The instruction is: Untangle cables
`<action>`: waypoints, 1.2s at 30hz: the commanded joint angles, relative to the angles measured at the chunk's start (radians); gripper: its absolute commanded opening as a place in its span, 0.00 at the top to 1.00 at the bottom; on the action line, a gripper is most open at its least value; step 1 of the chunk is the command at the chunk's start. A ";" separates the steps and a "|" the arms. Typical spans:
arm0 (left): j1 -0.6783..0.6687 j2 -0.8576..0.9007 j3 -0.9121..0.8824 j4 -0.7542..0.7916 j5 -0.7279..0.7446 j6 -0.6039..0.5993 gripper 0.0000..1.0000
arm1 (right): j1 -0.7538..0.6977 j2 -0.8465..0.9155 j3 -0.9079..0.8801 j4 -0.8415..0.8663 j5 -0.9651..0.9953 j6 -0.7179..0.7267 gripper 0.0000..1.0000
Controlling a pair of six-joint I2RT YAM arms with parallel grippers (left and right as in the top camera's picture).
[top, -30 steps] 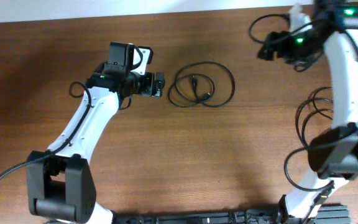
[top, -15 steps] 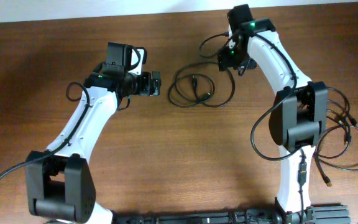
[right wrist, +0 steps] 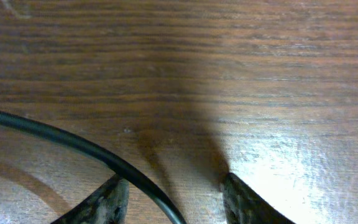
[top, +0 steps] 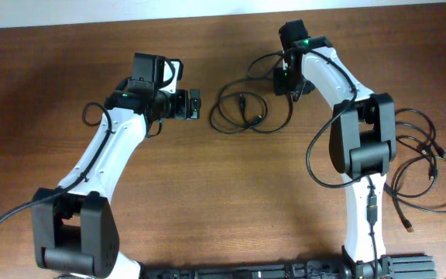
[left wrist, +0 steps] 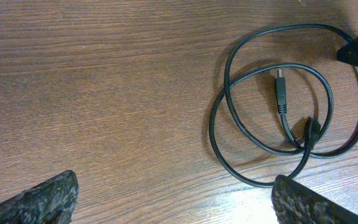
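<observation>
The cables (left wrist: pixel 281 96) lie looped together at the upper centre of the table (top: pixel 207 194), with others already apart at the right (some of the work is still ahead). The right gripper (right wrist: pixel 176 194) straddles one strand with its fingers spread, not pinching it. The left gripper (left wrist: pixel 179 202) hangs wide apart just left of the coil.

The thin black cables (top: pixel 245 106) lie flat mid-table (top: pixel 207 201) in loose, overlapping loops. Two small plug ends (left wrist: pixel 281 93) rest inside the coil, close together.

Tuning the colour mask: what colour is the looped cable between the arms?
Black. The cable shows best in the left wrist view.
</observation>
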 commanded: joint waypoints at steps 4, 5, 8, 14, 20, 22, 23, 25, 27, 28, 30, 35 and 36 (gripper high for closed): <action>0.003 0.007 0.005 -0.001 -0.010 -0.009 0.01 | 0.003 -0.026 0.053 -0.099 0.005 0.013 0.96; 0.003 0.007 0.005 -0.001 -0.010 -0.009 0.01 | 0.003 -0.047 0.109 -0.135 0.005 0.013 0.96; 0.003 0.007 0.005 -0.002 -0.010 -0.009 0.01 | 0.003 -0.109 0.283 -0.228 0.005 0.013 0.96; 0.003 0.007 0.005 -0.006 -0.010 -0.009 0.01 | 0.005 -0.256 0.726 -0.446 -0.023 0.013 0.96; 0.003 0.007 0.005 0.162 0.344 -0.004 0.01 | 0.005 -0.328 0.781 -0.594 -0.305 0.008 0.96; 0.003 0.007 0.005 0.310 0.588 -0.005 0.01 | 0.005 -0.328 0.781 -0.616 -0.320 0.005 0.96; 0.003 0.007 0.005 0.377 0.671 -0.007 0.01 | 0.005 -0.328 0.781 -0.623 -0.335 0.005 0.96; 0.003 0.007 0.005 0.442 0.695 -0.088 0.01 | 0.005 -0.328 0.781 -0.626 -0.412 0.005 0.96; 0.002 0.007 0.005 0.445 0.694 -0.095 0.01 | 0.005 -0.328 0.781 -0.626 -0.452 0.005 0.96; 0.000 0.007 0.005 0.445 0.694 -0.095 0.01 | 0.005 -0.328 0.781 -0.626 -0.479 0.005 0.96; -0.015 0.007 0.005 0.445 0.694 -0.095 0.01 | 0.005 -0.328 0.781 -0.616 -0.573 -0.008 0.96; -0.025 0.007 0.005 0.388 0.588 -0.094 0.01 | 0.005 -0.330 0.781 -0.615 -0.630 -0.023 0.96; -0.025 0.007 0.005 0.366 0.537 -0.093 0.01 | 0.005 -0.331 0.781 -0.613 -0.645 -0.026 0.96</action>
